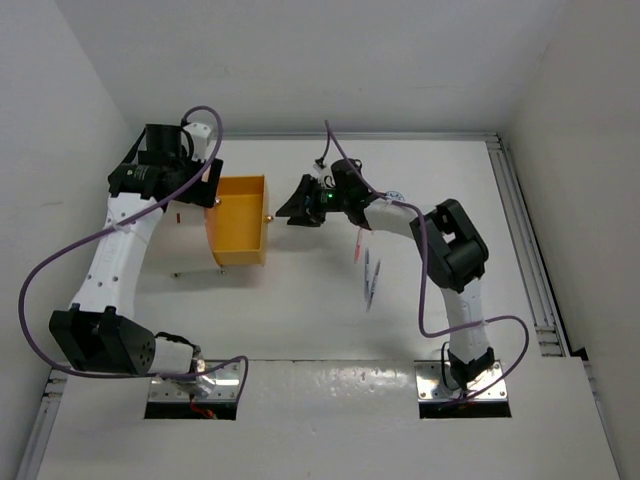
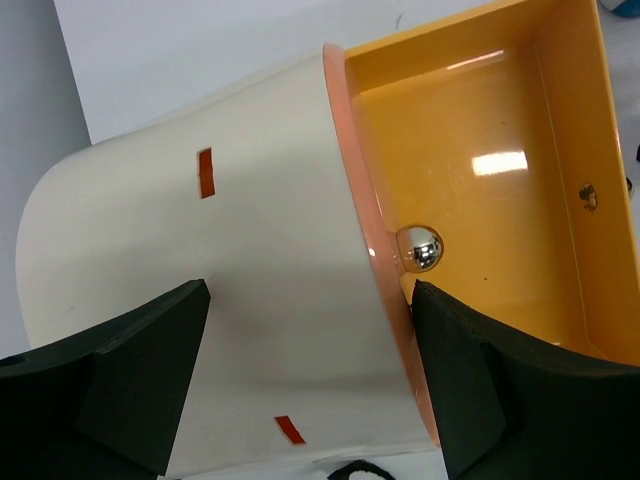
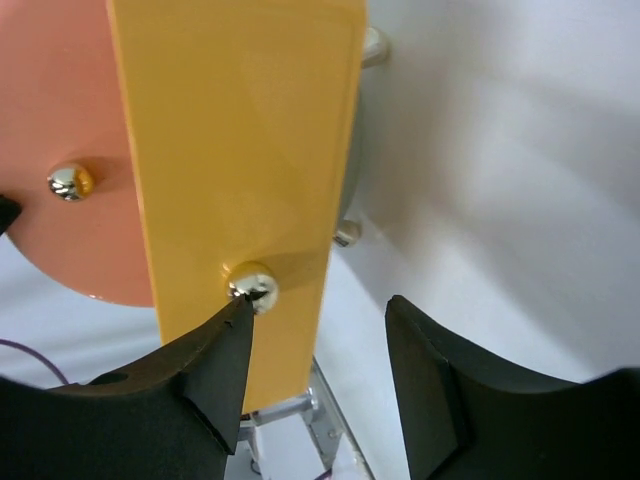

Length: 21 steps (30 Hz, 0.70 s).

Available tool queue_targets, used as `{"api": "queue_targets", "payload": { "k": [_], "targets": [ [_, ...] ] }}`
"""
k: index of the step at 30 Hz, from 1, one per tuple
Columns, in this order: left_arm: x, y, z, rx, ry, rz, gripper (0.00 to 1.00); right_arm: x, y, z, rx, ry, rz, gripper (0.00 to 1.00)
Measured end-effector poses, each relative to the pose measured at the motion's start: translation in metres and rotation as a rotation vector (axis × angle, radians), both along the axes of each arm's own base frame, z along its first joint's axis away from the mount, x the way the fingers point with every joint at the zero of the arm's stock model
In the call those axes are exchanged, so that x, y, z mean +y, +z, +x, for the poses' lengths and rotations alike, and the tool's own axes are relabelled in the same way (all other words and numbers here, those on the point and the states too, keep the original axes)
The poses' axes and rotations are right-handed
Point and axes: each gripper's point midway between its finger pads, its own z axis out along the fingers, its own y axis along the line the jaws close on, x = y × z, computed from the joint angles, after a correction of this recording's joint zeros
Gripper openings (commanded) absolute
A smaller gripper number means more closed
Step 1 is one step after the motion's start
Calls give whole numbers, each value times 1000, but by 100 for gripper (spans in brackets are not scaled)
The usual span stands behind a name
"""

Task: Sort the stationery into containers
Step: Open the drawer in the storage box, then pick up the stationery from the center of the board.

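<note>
While the right jaws gape, the drawer knob [image 3: 252, 283] touches one tip.

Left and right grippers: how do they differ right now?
The left gripper is over the cream cabinet; the right gripper sits at the front of the pulled-out orange drawer. The left's fingers are above the cabinet's top; one right fingertip touches the drawer's knob. Both stand open.
</note>
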Motion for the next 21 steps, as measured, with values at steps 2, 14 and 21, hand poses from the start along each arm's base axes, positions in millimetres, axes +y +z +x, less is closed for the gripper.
{"api": "queue_targets", "payload": {
  "k": [2, 14, 21],
  "targets": [
    [-1, 2, -1, 1, -12, -1, 89, -5, -3, 1, -4, -1, -21, 54],
    [-16, 106, -2, -329, -72, -9, 90, -96, 65, -25, -268, -115, -408, 46],
    [-11, 142, -21, -461, -45, 0, 90, -192, 27, -58, -282, -231, -703, 54]
  ]
}}
